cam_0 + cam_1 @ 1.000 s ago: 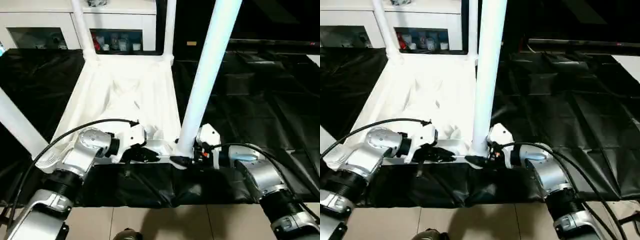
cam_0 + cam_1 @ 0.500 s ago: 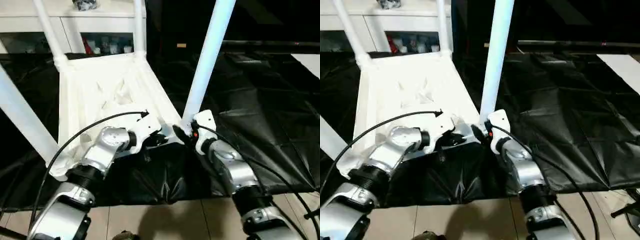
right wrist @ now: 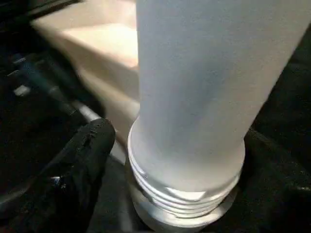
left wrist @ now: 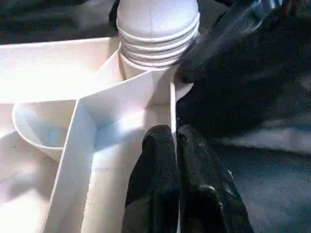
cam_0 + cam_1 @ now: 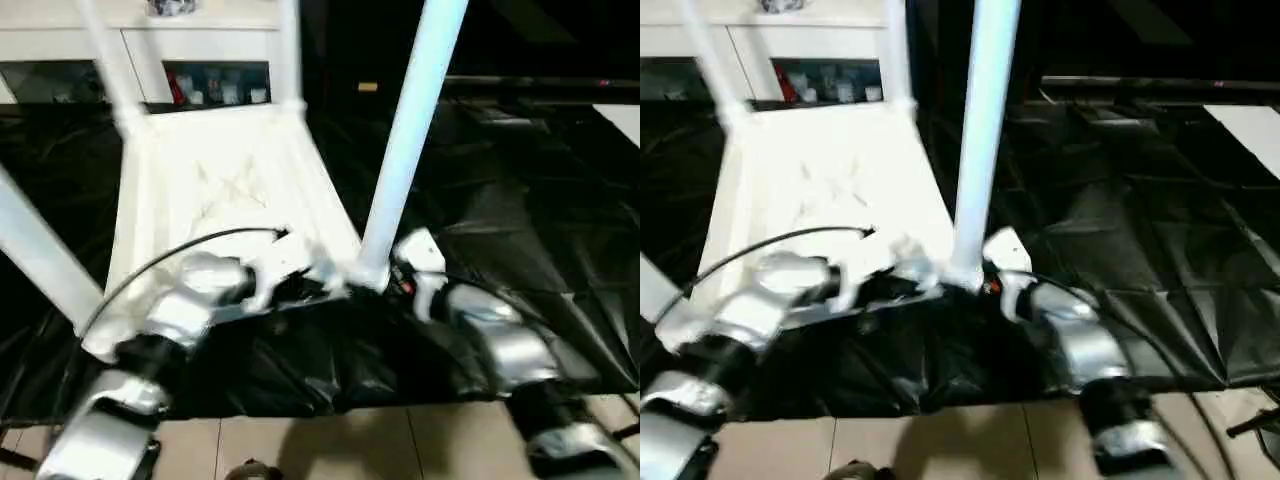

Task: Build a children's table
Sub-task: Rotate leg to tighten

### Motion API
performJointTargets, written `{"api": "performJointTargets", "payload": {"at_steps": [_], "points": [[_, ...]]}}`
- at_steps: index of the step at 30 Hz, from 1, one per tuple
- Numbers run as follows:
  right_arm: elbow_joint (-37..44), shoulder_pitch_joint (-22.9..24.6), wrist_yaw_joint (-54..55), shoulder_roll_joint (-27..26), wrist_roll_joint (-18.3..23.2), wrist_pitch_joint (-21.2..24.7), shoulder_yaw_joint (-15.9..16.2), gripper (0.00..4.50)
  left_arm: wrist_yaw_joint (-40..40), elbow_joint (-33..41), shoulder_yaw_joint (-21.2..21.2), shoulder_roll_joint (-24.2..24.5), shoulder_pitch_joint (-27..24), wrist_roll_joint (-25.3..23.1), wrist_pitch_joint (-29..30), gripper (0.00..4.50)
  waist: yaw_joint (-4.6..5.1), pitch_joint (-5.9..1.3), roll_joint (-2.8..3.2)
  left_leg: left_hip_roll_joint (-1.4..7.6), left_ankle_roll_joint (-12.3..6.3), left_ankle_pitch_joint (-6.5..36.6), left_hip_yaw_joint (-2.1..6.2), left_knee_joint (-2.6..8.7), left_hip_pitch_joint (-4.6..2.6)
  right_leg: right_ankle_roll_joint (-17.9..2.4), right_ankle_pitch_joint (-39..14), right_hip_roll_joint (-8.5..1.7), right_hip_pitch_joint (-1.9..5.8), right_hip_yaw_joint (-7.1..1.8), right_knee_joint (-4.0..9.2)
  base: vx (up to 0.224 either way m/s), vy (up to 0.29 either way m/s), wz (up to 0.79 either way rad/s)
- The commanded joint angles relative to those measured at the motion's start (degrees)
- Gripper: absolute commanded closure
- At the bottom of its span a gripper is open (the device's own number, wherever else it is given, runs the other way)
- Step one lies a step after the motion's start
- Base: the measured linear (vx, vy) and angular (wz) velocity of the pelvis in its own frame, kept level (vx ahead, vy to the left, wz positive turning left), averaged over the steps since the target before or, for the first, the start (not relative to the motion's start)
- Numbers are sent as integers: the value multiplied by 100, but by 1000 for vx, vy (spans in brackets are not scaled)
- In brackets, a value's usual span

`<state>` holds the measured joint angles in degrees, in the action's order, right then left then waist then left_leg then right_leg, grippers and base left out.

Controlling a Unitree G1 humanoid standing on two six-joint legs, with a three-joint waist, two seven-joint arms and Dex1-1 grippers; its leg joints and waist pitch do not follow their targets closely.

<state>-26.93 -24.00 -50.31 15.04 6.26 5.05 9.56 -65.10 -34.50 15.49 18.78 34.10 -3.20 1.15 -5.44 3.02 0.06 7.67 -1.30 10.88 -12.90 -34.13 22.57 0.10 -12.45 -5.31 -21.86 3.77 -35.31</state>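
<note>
The children's table lies upside down on a black sheet, its white underside (image 5: 220,190) facing up with legs standing in the corner sockets. The near right leg (image 5: 405,130) rises from its socket, with its threaded base (image 3: 180,194) in the right wrist view. My left gripper (image 4: 175,133) is shut on the top's rim just beside that socket. My right gripper (image 5: 378,278) stands open around the leg's base, and one black finger (image 3: 92,145) sits close beside the thread. Other legs stand at the far left (image 5: 105,60), far right (image 5: 290,50) and near left (image 5: 40,250).
A white cabinet with glass doors (image 5: 215,85) stands behind the table. The crinkled black sheet (image 5: 520,200) spreads out to the right. Pale floor tiles (image 5: 320,450) show at the near edge, under my forearms.
The table has swung and blurred as my arms moved it. My right forearm has shifted around the leg's base and its fingers have spread. The left gripper keeps its hold on the rim.
</note>
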Motion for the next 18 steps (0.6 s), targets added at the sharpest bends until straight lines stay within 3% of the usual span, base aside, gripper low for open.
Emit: {"api": "performJointTargets", "payload": {"at_steps": [1,6,9,12,15,18], "points": [[261,65,-584,-13,95,45,378,57,-320,181,168,-113,-62,238,-140,450,-7,-348,-7,687,-202,1059,324,453,-200,-1640,-160,-532,153,-319,334,0,0,0],[366,82,-1067,297,72,10,472,57,-797,271,203,130,-95,325,-51,450,-41,-338,-13,693,27,1327,330,478,-218,-1613,-521,-562,143,-339,364,0,0,0],[503,85,-1315,431,169,124,518,74,-1037,323,227,266,-118,360,-7,450,-47,-348,-15,692,27,1252,329,476,-219,-1621,-420,-557,149,-334,348,0,0,0],[594,107,-1517,523,149,163,593,93,-1149,325,218,322,-129,357,-19,450,-54,-364,-7,684,-86,1010,316,450,-211,-1691,-30,-543,148,-322,304,0,0,0],[637,132,-1602,558,130,172,637,127,-1225,317,224,365,-129,357,-12,450,-81,-355,-12,684,-104,1061,311,448,-216,-1701,-153,-554,144,-321,323,0,0,0],[656,150,-1630,541,148,197,652,146,-1286,305,251,410,-120,375,6,450,-92,-354,-2,691,-7,1166,320,462,-223,-1675,-316,-556,139,-326,332,0,0,0]]}}
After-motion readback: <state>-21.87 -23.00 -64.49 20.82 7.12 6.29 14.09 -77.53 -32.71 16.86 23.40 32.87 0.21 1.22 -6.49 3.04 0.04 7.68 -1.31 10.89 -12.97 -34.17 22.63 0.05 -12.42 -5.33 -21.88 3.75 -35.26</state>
